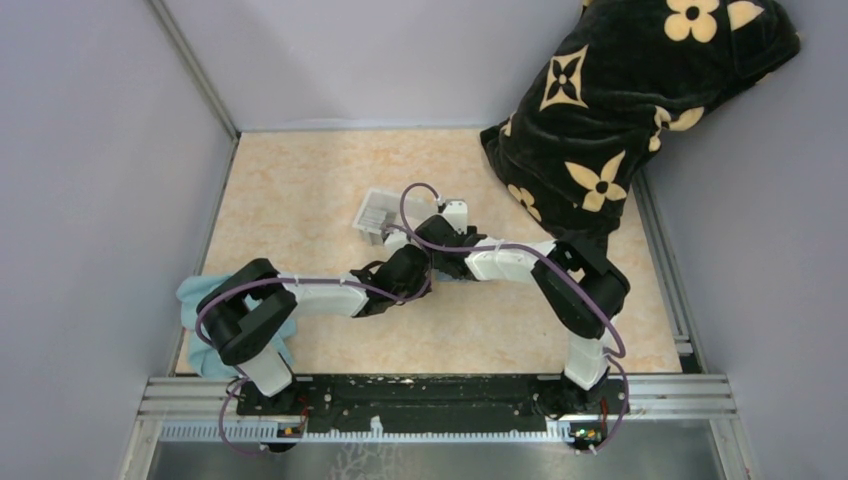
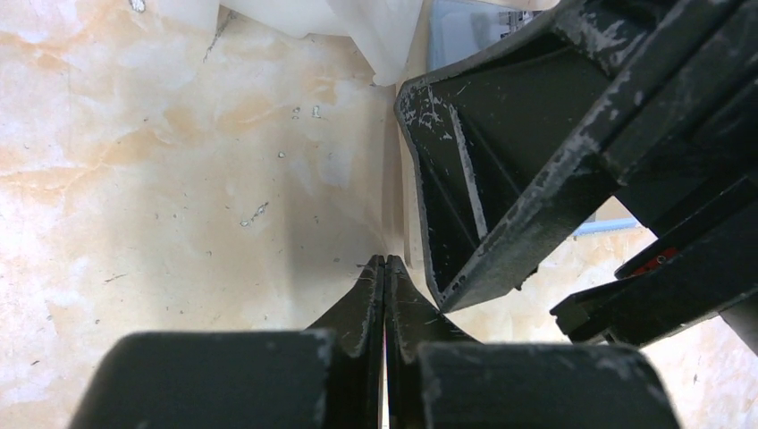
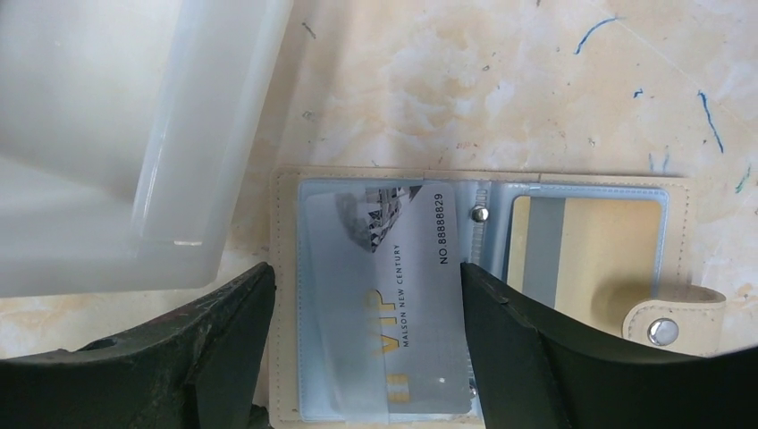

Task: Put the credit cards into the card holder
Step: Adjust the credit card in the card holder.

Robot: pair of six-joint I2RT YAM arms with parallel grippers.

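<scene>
Lying by L arm's base is a light blue cloth (image 1: 192, 300). Mid-bench (image 2: 134, 179), L gripper (image 2: 385, 264) is pointing down, clenched w/ nothing between tips. Beside it, R gripper (image 3: 366, 286) is hovering released, jaws straddling a silvery credit card (image 3: 384, 268) on the open card holder (image 3: 699, 207); a tan-gold card (image 3: 594, 246) is showing in its other pocket. Just beyond, a white tray (image 3: 107, 134) is sitting.
</scene>
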